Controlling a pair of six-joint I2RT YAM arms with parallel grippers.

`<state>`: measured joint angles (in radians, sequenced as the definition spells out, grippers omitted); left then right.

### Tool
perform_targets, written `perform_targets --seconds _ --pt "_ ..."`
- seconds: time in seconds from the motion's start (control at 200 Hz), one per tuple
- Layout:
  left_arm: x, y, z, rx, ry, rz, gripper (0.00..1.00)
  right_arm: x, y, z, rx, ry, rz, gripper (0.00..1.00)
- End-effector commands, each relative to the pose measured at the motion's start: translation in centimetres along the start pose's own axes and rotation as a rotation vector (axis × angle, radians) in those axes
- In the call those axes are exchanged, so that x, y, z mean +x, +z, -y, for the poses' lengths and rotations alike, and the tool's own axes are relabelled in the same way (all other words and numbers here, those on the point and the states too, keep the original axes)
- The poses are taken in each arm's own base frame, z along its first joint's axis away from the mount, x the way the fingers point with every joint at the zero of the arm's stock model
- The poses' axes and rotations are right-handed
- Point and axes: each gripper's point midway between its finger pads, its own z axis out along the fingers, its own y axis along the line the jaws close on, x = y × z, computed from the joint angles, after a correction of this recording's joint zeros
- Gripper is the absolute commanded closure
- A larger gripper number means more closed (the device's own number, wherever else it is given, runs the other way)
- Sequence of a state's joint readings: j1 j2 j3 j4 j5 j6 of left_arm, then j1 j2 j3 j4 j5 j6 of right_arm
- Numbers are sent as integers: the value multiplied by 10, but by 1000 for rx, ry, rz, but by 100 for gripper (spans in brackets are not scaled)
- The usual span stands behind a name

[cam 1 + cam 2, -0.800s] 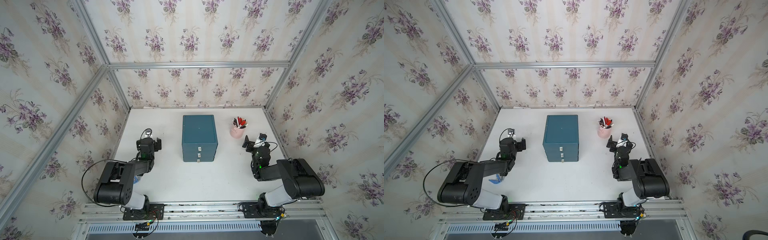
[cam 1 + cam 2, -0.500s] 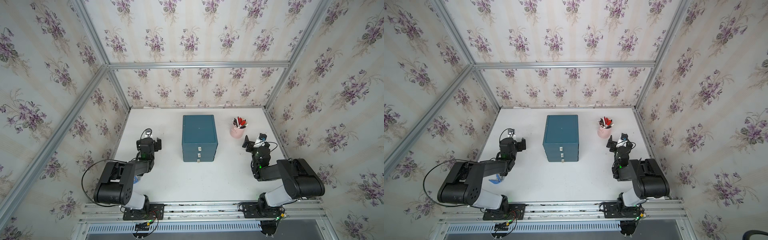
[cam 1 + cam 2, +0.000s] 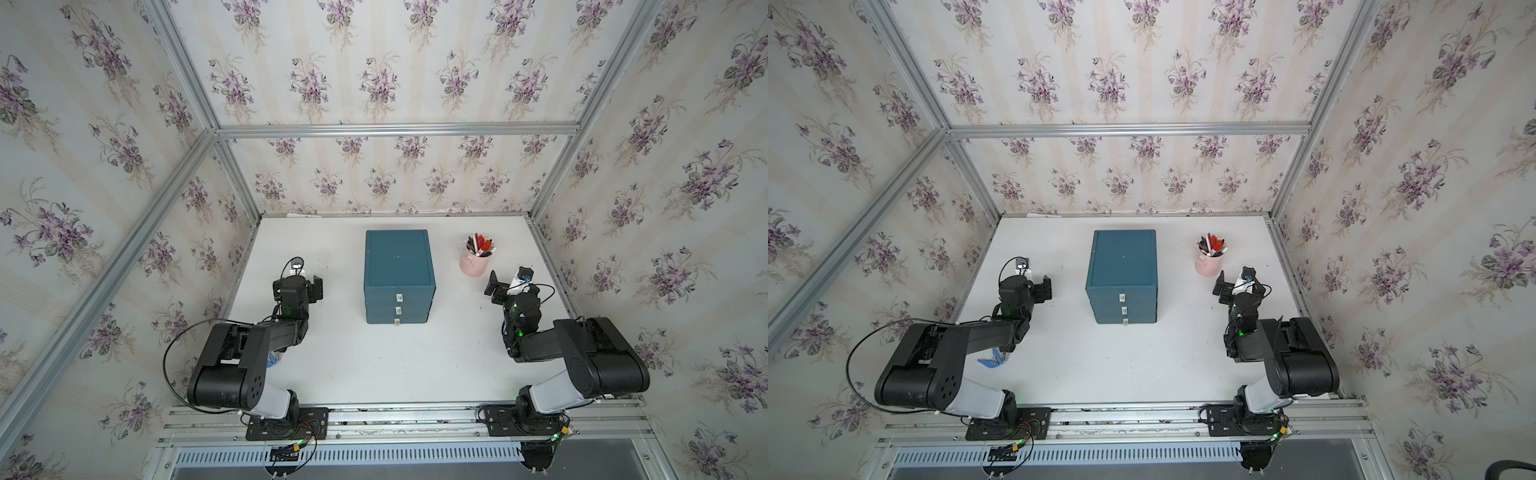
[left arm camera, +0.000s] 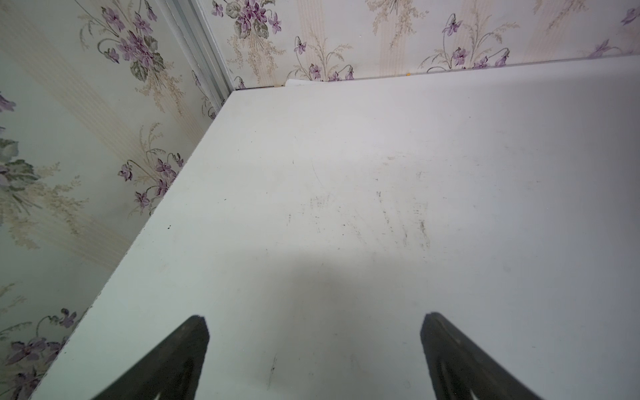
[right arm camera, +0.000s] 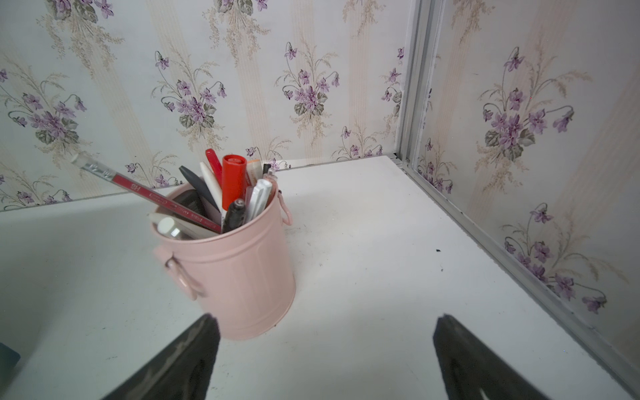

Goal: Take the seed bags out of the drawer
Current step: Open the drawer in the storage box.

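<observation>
Nothing has moved since the earlier frames: both arms, the chest and the pen bucket sit in the same places.

In its wrist view the left hand (image 4: 315, 320) has its two dark fingers (image 4: 180, 353) spread wide apart with only bare desk (image 4: 346, 207) between them. It faces the far left corner of the desk. The right hand (image 5: 327, 320) is spread just as wide and grips nothing. A pink bucket (image 5: 239, 277) stands just beyond one of its fingertips, full of pens (image 5: 233, 183) and a red pencil (image 5: 145, 194) that leans out over the rim.

In both top views each arm is folded low over the desk, the left one by the left edge and the right one by the right edge. The bucket sits between the right hand and the far edge.

A teal chest (image 3: 398, 257) stands between the two arms, mid-desk and nearer the far edge. Its three drawers (image 3: 397, 309) face the near edge, each with a small white tab, and all three are pushed in flush. The seed bags show in no view.

A small blue object (image 3: 992, 360) lies on the desk near the left edge, partly hidden under the left arm. Violet-patterned wallpaper (image 3: 374, 83) lines the walls on three sides.
</observation>
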<state>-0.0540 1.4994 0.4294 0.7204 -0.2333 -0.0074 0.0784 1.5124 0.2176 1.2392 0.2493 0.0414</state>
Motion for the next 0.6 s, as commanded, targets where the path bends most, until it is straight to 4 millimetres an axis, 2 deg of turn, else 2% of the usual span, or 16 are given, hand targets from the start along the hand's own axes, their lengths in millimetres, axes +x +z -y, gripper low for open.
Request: perform_targets --seconds 0.0,0.055,0.09,0.12,0.16,0.2,0.24,0.285,0.325,0.38,0.43,0.515,0.595 --pt "-9 -2 -3 -17 -3 16 0 -27 7 2 60 -3 6 0" --pt "-15 -5 0 11 7 18 0 -52 10 4 124 19 -24 0" --pt "-25 -6 -3 -15 17 6 0 -74 12 5 158 106 -39 0" --pt "-30 -11 -9 -47 13 -61 0 -81 8 7 180 173 -97 0" --pt "-48 -16 -21 -108 -41 -95 0 -89 4 5 177 245 -140 0" --pt "-57 -25 -32 -163 -115 -149 0 -80 -3 12 227 331 -167 0" --pt "-69 -37 -39 -194 -185 -189 1 -62 -13 37 356 469 -204 0" --pt "-81 -54 -45 -221 -250 -234 3 -47 -14 38 307 531 -306 4" --pt "-88 -71 -46 -213 -319 -275 3 -44 -18 36 292 534 -367 10" --pt "-97 -91 -28 -91 -370 -282 3 -48 -27 29 291 495 -427 12" --pt "-105 -113 -7 12 -396 -270 3 -60 -38 22 287 443 -459 13" --pt "-117 -151 39 208 -344 -248 2 -77 -60 11 239 367 -543 18" --pt "-116 -183 77 363 -296 -282 1 -94 -89 -9 162 300 -602 25"
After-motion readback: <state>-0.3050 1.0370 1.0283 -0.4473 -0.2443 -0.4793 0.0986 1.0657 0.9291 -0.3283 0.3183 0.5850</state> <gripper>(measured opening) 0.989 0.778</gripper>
